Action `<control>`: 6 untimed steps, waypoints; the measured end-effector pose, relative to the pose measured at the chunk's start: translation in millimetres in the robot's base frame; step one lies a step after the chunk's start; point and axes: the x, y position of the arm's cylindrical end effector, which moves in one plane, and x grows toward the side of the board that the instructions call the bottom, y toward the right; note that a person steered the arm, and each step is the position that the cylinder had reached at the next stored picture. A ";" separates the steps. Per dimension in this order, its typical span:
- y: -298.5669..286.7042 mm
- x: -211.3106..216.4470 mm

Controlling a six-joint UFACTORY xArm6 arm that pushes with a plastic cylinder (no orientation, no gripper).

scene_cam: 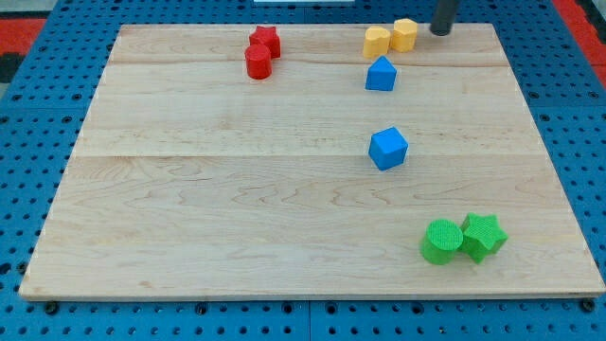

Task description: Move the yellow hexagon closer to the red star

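Camera view: wooden board (237, 189) on a blue pegboard (28, 142). Piece to move is the yellow hexagon (405, 34), near the board's top edge. My tip (439, 31) sits just to the hexagon's right, a small gap between them; the arm has no pincer, only a rod, so there is no jaw state to tell. Yellow heart (377, 42) touches the hexagon's left side. Red star (265, 41) is well left of the hexagon, red cylinder (258, 62) touching it below. Blue triangular block (381, 74) is just below-left of the hexagon, blue cube (388, 148) further below. Green cylinder (441, 242) and green star (483, 235) sit far below, touching each other.
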 end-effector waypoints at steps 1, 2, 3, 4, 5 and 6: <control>-65.4 13.1; -123.1 31.5; -118.5 28.8; -76.5 0.6; -137.3 -9.9; -195.3 3.9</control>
